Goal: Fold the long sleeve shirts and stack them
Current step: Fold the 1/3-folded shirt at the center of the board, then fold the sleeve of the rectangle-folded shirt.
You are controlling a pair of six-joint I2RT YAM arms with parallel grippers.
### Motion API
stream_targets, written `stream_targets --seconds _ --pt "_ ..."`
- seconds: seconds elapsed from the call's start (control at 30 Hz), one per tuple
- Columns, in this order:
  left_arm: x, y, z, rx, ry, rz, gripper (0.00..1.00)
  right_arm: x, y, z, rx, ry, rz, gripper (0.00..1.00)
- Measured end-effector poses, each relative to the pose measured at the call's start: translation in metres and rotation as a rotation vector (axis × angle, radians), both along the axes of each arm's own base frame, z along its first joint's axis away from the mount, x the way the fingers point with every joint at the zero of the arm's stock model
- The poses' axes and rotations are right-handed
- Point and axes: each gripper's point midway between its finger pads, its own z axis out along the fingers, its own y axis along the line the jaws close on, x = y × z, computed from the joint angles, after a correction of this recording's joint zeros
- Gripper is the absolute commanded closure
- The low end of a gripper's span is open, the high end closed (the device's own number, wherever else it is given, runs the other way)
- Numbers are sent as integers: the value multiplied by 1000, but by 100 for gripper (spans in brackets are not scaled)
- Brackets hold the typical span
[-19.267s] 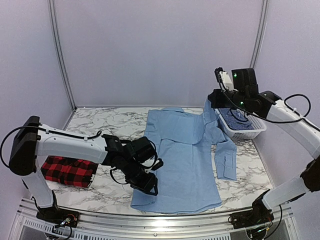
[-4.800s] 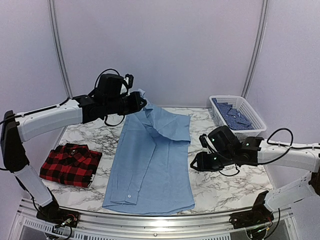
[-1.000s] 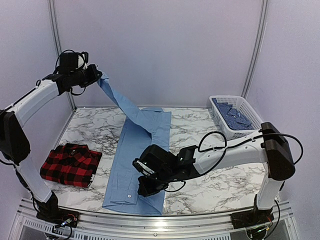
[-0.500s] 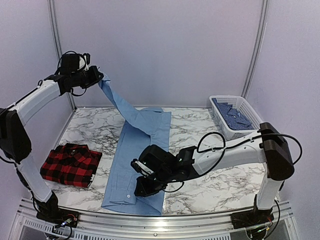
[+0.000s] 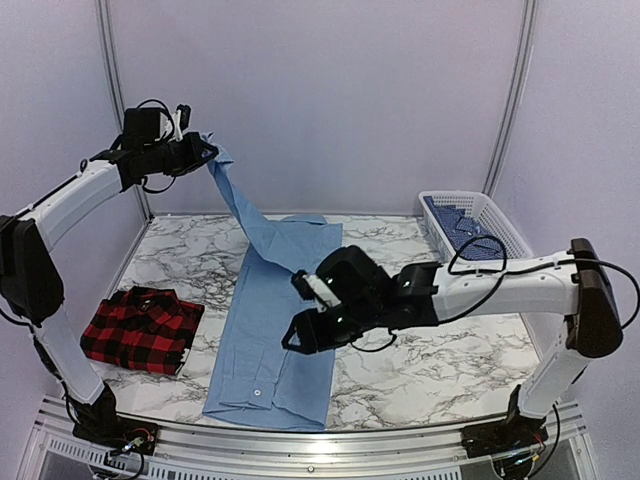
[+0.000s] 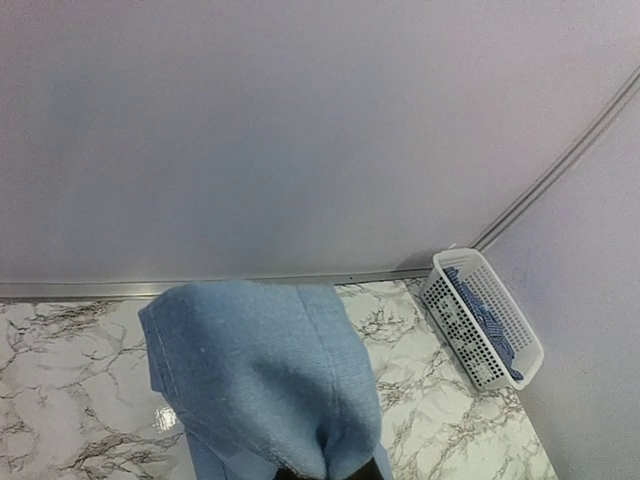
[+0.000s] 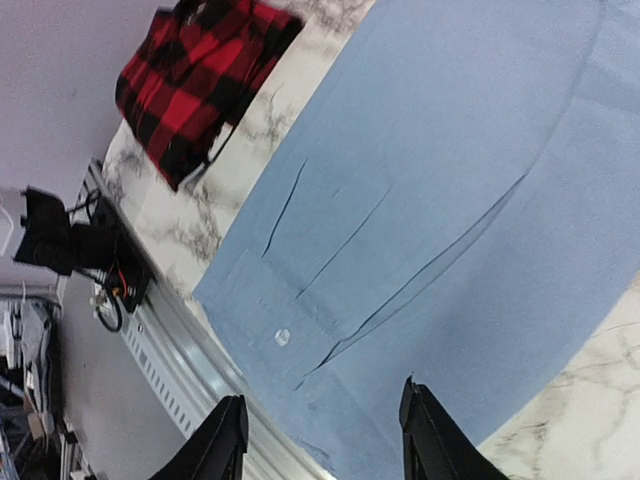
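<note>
While the marble table (image 5: 430, 380) fills most of the floor of the scene, the light blue shirt (image 5: 255, 340) lies along it left of centre, its long axis running near to far. Its sleeve (image 5: 245, 210) rises from the far part of the body as a taut band slanting up and to the far left. The red-and-black plaid shirt (image 5: 140, 338) sits folded at the near left, well apart. The left gripper (image 5: 207, 152) is clamped on the sleeve's end, high over the far-left corner. I'd judge the sleeve must come down rightward and nearer to lie along the body. The right gripper (image 5: 300, 335), the one nearer the body, hovers over its right edge, jaws apart and empty.
</note>
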Motion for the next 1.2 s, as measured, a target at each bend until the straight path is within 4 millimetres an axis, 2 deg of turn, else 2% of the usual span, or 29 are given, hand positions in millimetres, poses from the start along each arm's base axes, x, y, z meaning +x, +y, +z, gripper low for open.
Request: stream_targets --seconds 0.1,0.23,0.37,0.57,0.67,0.8,0.9,1.0,1.1,1.2 --pt "-7 -15 5 -4 -26 -74 97 35 -23 20 31 -42 -100 51" --pt "-22 -43 7 -2 -62 -192 96 71 -52 27 31 -76 -208 51" --pt "-47 -69 -12 9 -38 -292 96 88 -71 22 10 -86 -253 50" --pt "-81 -85 -35 29 -4 -379 94 107 -91 16 -14 -94 -297 50" --pt "-109 -94 -40 41 -6 -437 94 117 -100 15 -21 -98 -321 50" --pt "-151 -118 -53 72 -4 -542 94 127 -110 13 -30 -105 -342 49" --pt "-183 -137 -75 103 33 -623 94 131 -116 12 -37 -110 -350 49" --pt "-213 -148 -112 143 119 -681 94 133 -117 11 -42 -116 -347 49" --pt "-236 -154 -141 187 194 -713 94 134 -117 7 -53 -114 -340 48" --pt "-254 -162 -161 231 250 -742 94 134 -117 -1 -66 -104 -333 48"
